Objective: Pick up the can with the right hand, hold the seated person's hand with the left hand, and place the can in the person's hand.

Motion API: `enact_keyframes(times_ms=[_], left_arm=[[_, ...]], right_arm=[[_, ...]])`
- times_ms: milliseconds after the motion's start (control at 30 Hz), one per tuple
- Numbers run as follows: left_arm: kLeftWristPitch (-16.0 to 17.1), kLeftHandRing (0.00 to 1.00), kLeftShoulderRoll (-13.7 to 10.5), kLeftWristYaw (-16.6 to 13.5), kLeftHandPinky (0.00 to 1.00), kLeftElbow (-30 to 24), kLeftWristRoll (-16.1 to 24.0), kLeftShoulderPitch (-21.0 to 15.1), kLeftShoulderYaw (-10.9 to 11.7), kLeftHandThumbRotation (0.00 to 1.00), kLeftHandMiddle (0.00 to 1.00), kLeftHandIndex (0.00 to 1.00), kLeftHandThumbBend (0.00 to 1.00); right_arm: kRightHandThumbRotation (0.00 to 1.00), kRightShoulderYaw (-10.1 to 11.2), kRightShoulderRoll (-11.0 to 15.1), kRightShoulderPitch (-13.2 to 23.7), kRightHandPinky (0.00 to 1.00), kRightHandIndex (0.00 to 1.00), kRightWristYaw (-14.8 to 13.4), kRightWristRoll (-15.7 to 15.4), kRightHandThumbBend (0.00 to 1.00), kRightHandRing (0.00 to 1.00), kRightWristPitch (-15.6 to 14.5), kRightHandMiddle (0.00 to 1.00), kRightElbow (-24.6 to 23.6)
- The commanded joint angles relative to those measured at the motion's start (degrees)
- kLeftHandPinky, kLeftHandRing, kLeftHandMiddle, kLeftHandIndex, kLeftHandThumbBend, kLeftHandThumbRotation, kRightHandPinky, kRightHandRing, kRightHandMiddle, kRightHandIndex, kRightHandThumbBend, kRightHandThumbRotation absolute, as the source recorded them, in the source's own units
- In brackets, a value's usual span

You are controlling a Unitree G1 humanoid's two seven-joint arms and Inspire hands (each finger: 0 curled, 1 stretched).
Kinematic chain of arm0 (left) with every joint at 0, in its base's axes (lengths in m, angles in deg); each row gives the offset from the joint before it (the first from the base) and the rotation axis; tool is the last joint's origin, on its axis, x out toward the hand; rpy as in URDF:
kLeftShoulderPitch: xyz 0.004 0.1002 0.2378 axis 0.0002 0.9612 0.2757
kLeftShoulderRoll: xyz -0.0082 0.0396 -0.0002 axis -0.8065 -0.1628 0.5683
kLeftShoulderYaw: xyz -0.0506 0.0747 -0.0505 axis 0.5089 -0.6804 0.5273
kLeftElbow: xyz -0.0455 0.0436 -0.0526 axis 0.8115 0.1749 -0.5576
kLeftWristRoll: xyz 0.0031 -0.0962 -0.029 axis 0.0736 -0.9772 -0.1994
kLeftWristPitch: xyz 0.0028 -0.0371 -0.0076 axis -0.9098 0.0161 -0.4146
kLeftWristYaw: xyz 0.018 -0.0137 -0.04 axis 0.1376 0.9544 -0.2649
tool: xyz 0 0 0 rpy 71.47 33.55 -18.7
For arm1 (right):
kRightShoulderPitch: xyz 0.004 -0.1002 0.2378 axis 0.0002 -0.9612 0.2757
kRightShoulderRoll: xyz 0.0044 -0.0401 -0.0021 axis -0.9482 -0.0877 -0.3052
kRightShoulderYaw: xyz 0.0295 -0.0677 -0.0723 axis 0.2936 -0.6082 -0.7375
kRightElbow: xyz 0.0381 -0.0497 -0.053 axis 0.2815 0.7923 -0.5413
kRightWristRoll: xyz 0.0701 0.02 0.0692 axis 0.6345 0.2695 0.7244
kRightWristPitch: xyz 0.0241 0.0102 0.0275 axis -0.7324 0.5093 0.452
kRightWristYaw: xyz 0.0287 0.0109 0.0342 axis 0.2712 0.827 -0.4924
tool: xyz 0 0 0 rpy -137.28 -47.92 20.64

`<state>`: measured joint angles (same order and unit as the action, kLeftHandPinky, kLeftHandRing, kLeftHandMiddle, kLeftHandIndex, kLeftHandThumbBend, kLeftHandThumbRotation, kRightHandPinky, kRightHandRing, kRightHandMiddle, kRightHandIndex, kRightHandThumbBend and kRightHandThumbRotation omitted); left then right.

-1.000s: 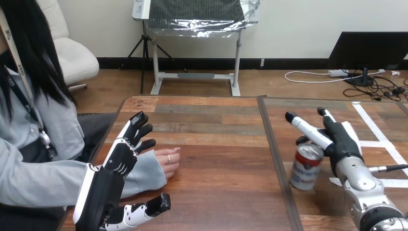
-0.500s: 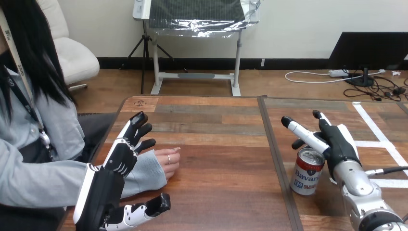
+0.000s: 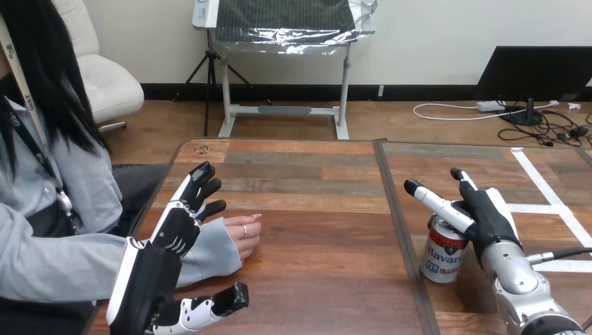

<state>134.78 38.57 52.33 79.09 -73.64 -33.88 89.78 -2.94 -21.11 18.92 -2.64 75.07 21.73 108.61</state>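
1. Lower right of the frame: can (image 3: 444,249) upright on the worktop (image 3: 314,230), long axis vertical.
2. Just right of and above it: right hand (image 3: 489,213), fingers (image 3: 429,199) straight and spread, pointing up-left over the rim. Holds nothing; cannot tell whether it touches the rim.
3. Lower left: left hand (image 3: 174,234) over the person's sleeve (image 3: 213,251), fingers straight, thumb apart below. Grips nothing.
4. Left of centre: person's hand (image 3: 246,234) resting on the worktop, well apart from the can.
5. Likely calls for curling the right fingers round the can's side.
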Motion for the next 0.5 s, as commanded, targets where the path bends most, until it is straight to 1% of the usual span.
enact_keyframes(times_ms=[0, 67, 133, 233, 267, 367, 467], left_arm=[[0.77, 0.92, -0.17, 0.50, 0.84, -1.45, -1.07, -2.39, -0.29, 0.55, 0.95, 0.93, 1.00], [0.71, 0.92, -0.22, 0.55, 0.85, -1.45, -1.00, -2.39, -0.17, 0.55, 0.95, 0.93, 1.00], [0.68, 0.92, -0.26, 0.58, 0.84, -1.43, -0.94, -2.40, -0.06, 0.55, 0.95, 0.93, 1.00], [0.19, 0.92, -0.33, 1.34, 0.85, -1.66, -2.09, -2.39, -0.51, 0.55, 0.95, 0.93, 1.00], [0.12, 0.92, -0.33, 1.45, 0.85, -1.66, -2.23, -2.42, -0.51, 0.54, 0.95, 0.93, 1.00], [0.09, 0.93, -0.36, 1.67, 0.85, -1.56, -2.24, -2.50, -0.29, 0.54, 0.95, 0.93, 1.00], [0.10, 0.93, -0.45, 1.85, 0.85, -1.48, -2.22, -2.58, -0.14, 0.55, 0.95, 0.93, 1.00]], right_arm=[[0.66, -0.26, -0.68, 1.47, 0.18, 1.00, -1.32, 0.06, 1.00, 0.23, 0.78, 0.31, -0.50], [0.67, -0.32, -0.49, 1.37, 0.17, 1.00, -1.66, -0.03, 1.00, 0.21, 0.60, 0.29, -0.45], [0.68, -0.33, -0.36, 1.28, 0.13, 1.00, -1.88, -0.05, 1.00, 0.16, 0.53, 0.24, -0.41], [0.69, -0.64, -0.06, 1.16, 0.10, 1.00, -2.69, -0.43, 1.00, 0.11, 0.41, 0.20, -0.38], [0.70, -0.43, 0.08, 1.10, 0.10, 1.00, -2.52, -0.22, 1.00, 0.10, 0.52, 0.19, -0.38], [0.70, 0.10, 0.35, 0.98, 0.08, 1.00, -1.89, 0.37, 1.00, 0.09, 0.73, 0.18, -0.38], [0.69, 0.40, 0.64, 0.88, 0.10, 1.00, -1.52, 0.69, 1.00, 0.12, 0.79, 0.20, -0.39]])
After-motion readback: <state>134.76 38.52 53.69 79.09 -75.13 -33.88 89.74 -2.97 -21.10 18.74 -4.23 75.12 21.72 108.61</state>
